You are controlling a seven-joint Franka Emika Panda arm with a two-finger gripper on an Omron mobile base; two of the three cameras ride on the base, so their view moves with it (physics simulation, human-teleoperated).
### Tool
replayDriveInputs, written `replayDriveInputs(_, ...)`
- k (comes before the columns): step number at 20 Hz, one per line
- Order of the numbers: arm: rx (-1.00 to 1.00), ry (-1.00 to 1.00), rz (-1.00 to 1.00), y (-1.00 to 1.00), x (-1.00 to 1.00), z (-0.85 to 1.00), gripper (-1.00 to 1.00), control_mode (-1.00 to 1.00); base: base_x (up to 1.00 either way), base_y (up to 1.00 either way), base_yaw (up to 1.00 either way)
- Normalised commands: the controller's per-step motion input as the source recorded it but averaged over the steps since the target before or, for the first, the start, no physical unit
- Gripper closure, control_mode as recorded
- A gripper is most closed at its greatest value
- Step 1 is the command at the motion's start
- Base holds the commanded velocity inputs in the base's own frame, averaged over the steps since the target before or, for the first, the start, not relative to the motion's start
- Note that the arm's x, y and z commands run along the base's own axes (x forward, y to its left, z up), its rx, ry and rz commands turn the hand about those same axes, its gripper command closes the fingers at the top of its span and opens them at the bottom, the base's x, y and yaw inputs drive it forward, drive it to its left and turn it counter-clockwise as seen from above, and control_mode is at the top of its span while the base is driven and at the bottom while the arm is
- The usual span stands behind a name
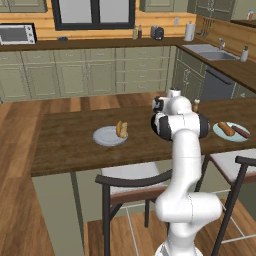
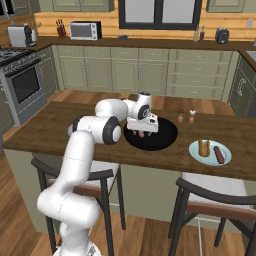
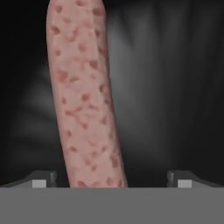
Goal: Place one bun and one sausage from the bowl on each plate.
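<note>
The sausage (image 3: 85, 94) lies in the black bowl (image 2: 165, 140) at mid-frame on the desk; it looks light, soft and a bit slick, best pinched across its middle. The arm bends low, hand pointing down into the bowl, and the jaws (image 3: 111, 178) stand wide, straddling the sausage's near end.

Glossy white arm (image 1: 186, 165), dark joints, rounded segments.

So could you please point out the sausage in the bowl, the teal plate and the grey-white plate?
sausage (image 3: 85, 100): hand view, middle of its speckled length.
teal plate (image 2: 227, 150): right base view, bare right rim.
grey-white plate (image 1: 103, 136): left base view, bare left part.
</note>
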Motion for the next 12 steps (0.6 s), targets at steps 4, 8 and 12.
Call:
replayDriveInputs(4, 0.00, 0.00, 0.00, 0.00, 0.00, -0.05, 1.00, -1.00, 0.00, 0.00, 0.00)
replayDriveInputs(8, 0.00, 0.00, 0.00, 0.00, -0.02, 0.00, 1.00, -1.00, 0.00, 0.00, 0.00)
replayDriveInputs(12, 0.00, -0.12, 0.00, 0.09, -0.66, 0.23, 1.00, -1.00, 0.00, 0.00, 0.00)
